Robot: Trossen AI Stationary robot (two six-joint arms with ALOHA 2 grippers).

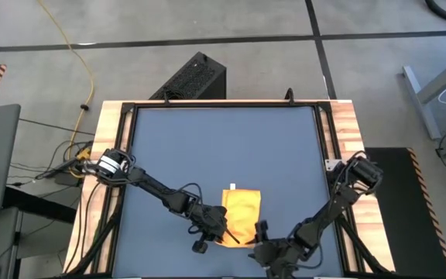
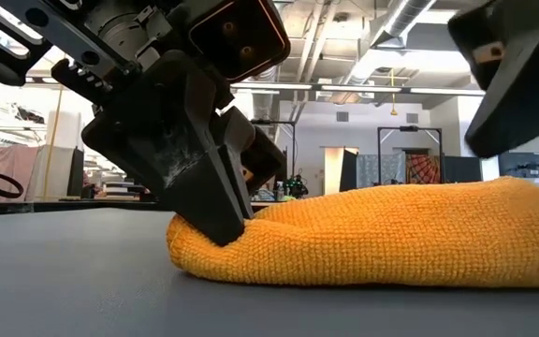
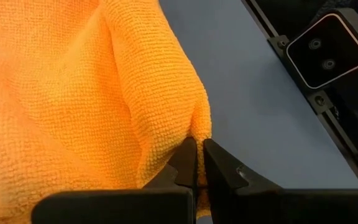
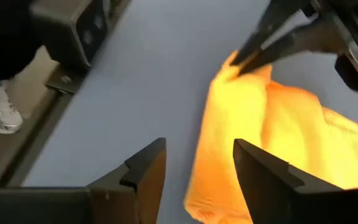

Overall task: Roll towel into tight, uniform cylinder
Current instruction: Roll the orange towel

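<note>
The yellow towel (image 1: 244, 211) lies folded on the dark blue mat (image 1: 223, 147) near the table's front edge, its white tag (image 1: 231, 186) at its far side. My left gripper (image 1: 229, 234) is shut on the towel's near left corner. In the low view the towel (image 2: 391, 239) rests as a low mound on the mat. My right gripper (image 4: 197, 158) is open and hangs above the towel's near right part (image 4: 229, 143), touching nothing. The low view shows it (image 2: 517, 75) clear above the cloth. My left gripper pinches a bunched fold at the towel's near left corner (image 3: 197, 127) between its two fingertips (image 3: 185, 158). The fingers slant down onto it from the table's left (image 2: 215, 220). The corner stays low on the mat and the rest of the towel lies slack.
Black rails (image 1: 327, 139) and a wooden frame (image 1: 107, 116) border the mat. A black box (image 1: 192, 77) stands beyond the far edge and cables (image 1: 68, 167) lie at the left. Bare mat stretches from the towel to the far edge.
</note>
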